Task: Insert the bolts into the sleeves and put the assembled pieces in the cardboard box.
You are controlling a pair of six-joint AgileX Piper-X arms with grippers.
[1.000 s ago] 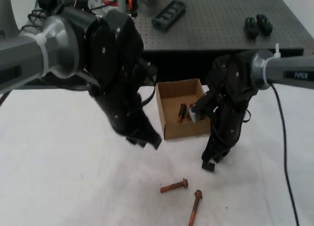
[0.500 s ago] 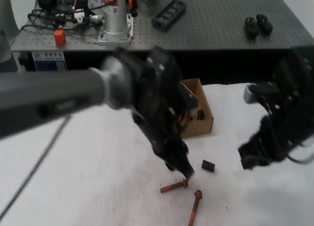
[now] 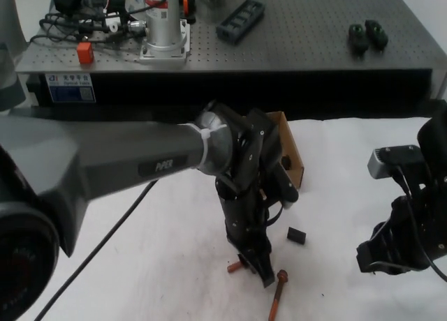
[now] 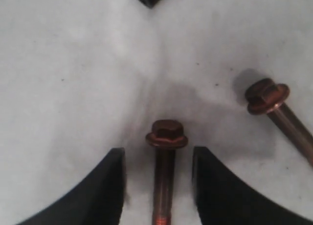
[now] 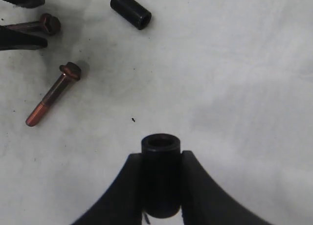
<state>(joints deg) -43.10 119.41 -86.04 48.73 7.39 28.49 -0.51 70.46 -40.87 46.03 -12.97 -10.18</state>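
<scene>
The left gripper (image 4: 157,162) stood open astride a bolt (image 4: 166,135) on the desk (image 3: 160,279), apparently lined up to pinch its shank, while at its 3 o'clock the right gripper (image 5: 161,159) clamped a sleeve (image 5: 161,183) mouth-outward, seemingly ready to receive that bolt, with the cardboard box (image 3: 293,157) toward 12 o'clock.

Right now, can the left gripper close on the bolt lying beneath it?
Probably yes. The left gripper is open with its fingers either side of the bolt; nothing lies between them, and the second bolt is apart.
</scene>
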